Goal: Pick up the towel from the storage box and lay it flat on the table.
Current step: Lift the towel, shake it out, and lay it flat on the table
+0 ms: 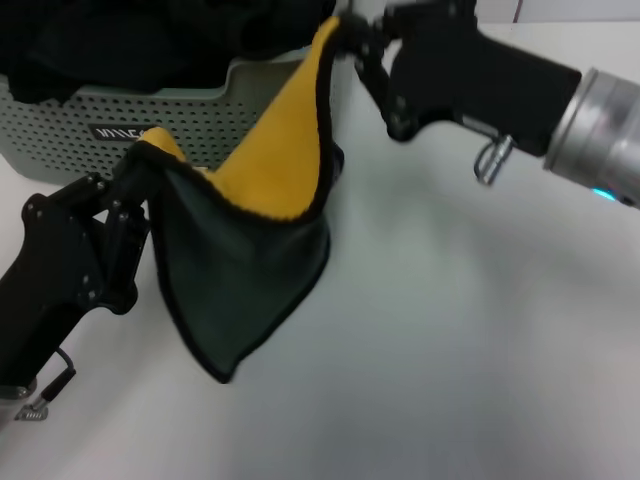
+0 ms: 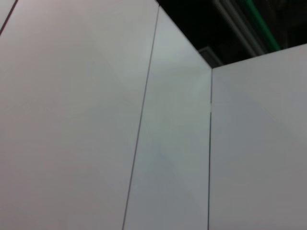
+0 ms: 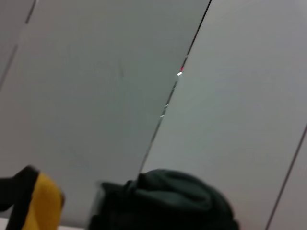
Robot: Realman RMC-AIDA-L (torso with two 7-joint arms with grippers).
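Square soft cloth towel (image 1: 250, 250), dark green with mustard-yellow reverse: suspended over plain white table (image 1: 480, 350), before perforated sage-green plastic storage box (image 1: 180, 120). Left hand (image 1: 140, 165) and right hand (image 1: 345, 35) each pinch one corner.

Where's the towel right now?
Head view: the towel hangs above the table, stretched between left claw and right claw, before the storage box.

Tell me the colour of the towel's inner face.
Mustard yellow, black-edged; the towel shows it best in the head view.
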